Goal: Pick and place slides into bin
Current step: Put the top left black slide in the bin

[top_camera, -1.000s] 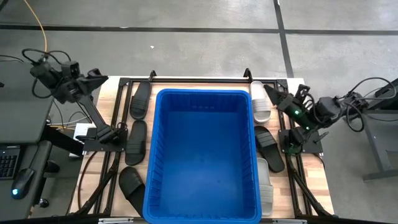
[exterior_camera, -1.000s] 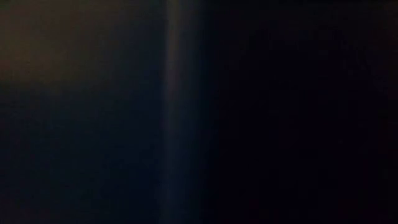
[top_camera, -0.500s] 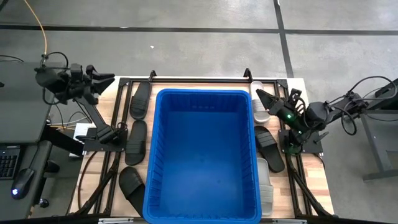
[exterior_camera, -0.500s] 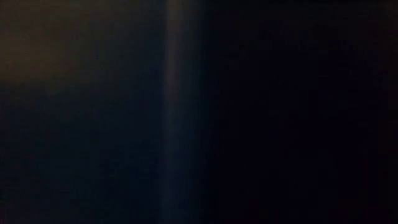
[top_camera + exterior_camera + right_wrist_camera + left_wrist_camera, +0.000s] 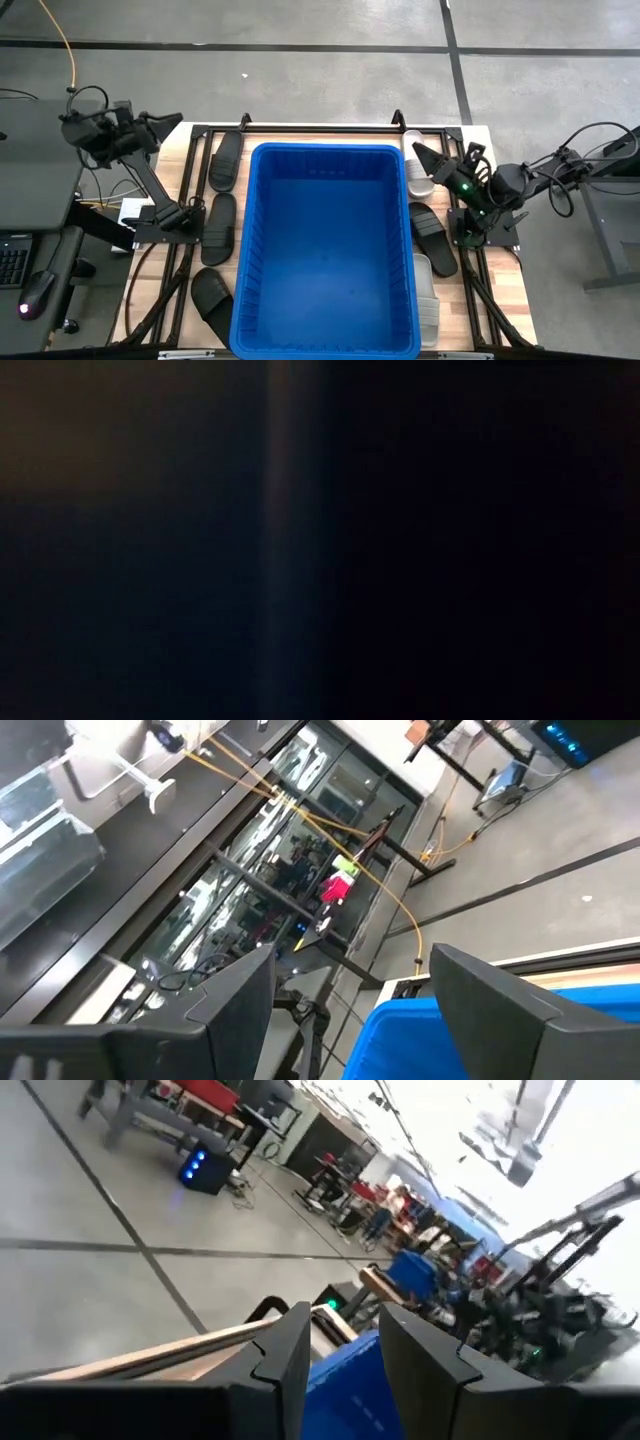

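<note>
Right now my left hand (image 5: pixel 172 122) hangs off the tabletop's (image 5: pixel 500 290) far left corner with its fingers (image 5: pixel 290 1355) slightly parted and nothing between them, while my right hand (image 5: pixel 420 153) hovers open and empty over the pale slide (image 5: pixel 421 175) at the far right, beside the blue bin (image 5: pixel 325 250). Three black slides (image 5: pixel 219 228) lie along the bin's left wall, and on its right a black slide (image 5: pixel 434 238) lies between two pale ones; the bin holds nothing.
</note>
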Robot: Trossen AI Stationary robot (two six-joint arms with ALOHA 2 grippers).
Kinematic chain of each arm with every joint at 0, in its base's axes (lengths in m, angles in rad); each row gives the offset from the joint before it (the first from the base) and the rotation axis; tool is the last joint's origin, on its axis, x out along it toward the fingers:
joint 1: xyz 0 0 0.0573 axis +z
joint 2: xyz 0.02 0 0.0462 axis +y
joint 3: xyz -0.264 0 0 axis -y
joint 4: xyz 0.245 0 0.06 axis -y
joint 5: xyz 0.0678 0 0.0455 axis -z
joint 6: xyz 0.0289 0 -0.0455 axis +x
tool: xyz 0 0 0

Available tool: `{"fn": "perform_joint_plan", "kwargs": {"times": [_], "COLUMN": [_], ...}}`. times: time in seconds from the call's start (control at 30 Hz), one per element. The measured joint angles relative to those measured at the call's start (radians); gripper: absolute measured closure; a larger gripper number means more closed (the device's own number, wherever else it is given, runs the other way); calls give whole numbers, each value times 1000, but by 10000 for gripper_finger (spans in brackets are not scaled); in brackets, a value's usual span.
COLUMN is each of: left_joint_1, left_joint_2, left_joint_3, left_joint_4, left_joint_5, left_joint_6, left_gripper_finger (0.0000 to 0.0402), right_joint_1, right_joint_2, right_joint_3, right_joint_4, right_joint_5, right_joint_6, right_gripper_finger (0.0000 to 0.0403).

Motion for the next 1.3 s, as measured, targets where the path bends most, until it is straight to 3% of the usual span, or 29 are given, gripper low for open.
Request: {"fn": "perform_joint_plan", "kwargs": {"times": [0.13, 0.3, 0.47, 0.57, 0.7, 0.8, 1.07, 1.2, 1.3], "left_joint_1": [-75, -229, -301, -269, -241, -226, -229, -229, -229], "left_joint_2": [-12, -53, -53, -53, -34, -15, 135, 227, 298], "left_joint_3": [92, 221, 237, 227, 183, 107, -215, -247, -247], "left_joint_4": [-87, -219, -242, -230, -207, -181, 54, 59, 34], "left_joint_5": [-56, -38, -26, 70, 181, 236, 246, 230, 159], "left_joint_6": [-131, -320, -287, -215, -226, -324, -381, -524, -722], "left_gripper_finger": [289, 289, 289, 289, 289, 289, 289, 292, 300], "right_joint_1": [0, 0, 0, 0, 0, 0, 0, 0, 0], "right_joint_2": [0, 0, 0, 0, 0, 0, 0, -2, -2], "right_joint_3": [0, 0, 0, 0, 0, 0, 0, 0, 0], "right_joint_4": [-5, -8, -23, -24, -36, -46, -50, -50, -51], "right_joint_5": [16, 15, 11, 4, -17, -18, -20, -68, -101], "right_joint_6": [-1, -1, -1, 10, 33, 35, 35, 33, 25], "right_gripper_finger": [148, 148, 148, 148, 148, 148, 148, 148, 148]}}
